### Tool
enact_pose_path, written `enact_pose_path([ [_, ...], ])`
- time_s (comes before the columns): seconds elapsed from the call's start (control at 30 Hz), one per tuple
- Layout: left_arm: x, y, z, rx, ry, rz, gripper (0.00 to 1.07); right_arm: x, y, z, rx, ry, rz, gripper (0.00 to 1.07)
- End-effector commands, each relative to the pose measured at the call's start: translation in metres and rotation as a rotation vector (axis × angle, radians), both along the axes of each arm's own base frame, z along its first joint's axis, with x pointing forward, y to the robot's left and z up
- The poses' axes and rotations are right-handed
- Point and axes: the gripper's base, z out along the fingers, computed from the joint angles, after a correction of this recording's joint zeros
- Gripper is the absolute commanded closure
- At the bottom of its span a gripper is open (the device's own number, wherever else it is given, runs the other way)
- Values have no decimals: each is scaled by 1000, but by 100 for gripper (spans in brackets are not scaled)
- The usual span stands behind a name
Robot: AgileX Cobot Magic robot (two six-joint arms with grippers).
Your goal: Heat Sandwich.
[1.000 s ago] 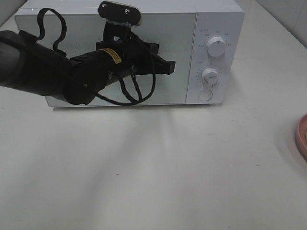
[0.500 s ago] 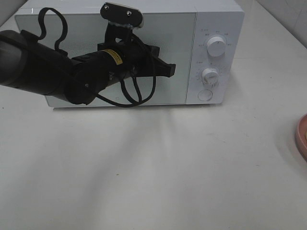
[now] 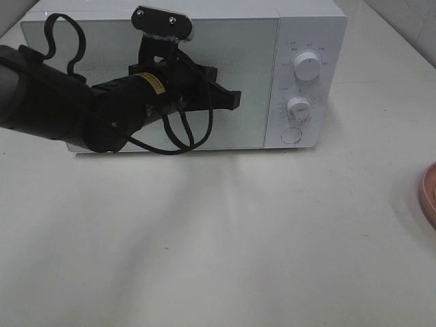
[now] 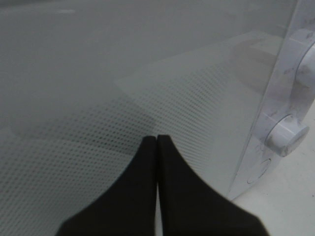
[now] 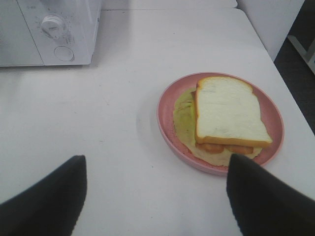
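Observation:
The sandwich, white bread with a tan crust over a yellowish layer, lies on a round pink plate at the table's right edge; only the plate's rim shows in the high view. My right gripper hangs open short of the plate, holding nothing. A white microwave stands at the back with its door closed. My left gripper is shut and empty, its tips close in front of the door glass, left of the control panel.
The microwave panel carries two knobs and a round button. The white tabletop stretches in front of the microwave. The table's right edge runs just past the plate.
My left arm has drifted slightly left and back along the microwave door, still shut. The plate's rim and the right arm have not moved.

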Motion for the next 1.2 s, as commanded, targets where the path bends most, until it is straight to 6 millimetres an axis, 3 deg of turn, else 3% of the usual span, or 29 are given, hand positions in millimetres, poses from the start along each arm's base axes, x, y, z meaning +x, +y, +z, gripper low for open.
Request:
enact_pose_path([
  [0.03,-4,3,10,-47,-20,29,107,-4,0,1,-14,-39,5,32],
  [0.5,-69,16,21,-18,49,-56,104,-4,0,1,-14,-39,5,32],
  [0.53,-76,20,23,4,90,-67,91,-4,0,1,-14,-39,5,32],
  [0.57,-76,20,23,4,90,-67,91,-4,0,1,-14,-39,5,32],
  [0.63,-81,23,22,23,157,-72,66,-4,0,1,-14,-39,5,32],
  [0.67,-84,24,22,30,200,-71,47,-4,0,1,-14,-39,5,32],
  [0.7,-89,26,21,57,281,-75,13,-4,0,1,-14,-39,5,32],
  [0.73,-89,26,21,57,281,-75,13,-4,0,1,-14,-39,5,32],
  [0.77,-92,28,22,74,312,-82,5,-4,0,1,-14,-39,5,32],
  [1.2,-128,58,40,314,612,-161,10,-4,0,1,-14,-39,4,32],
])
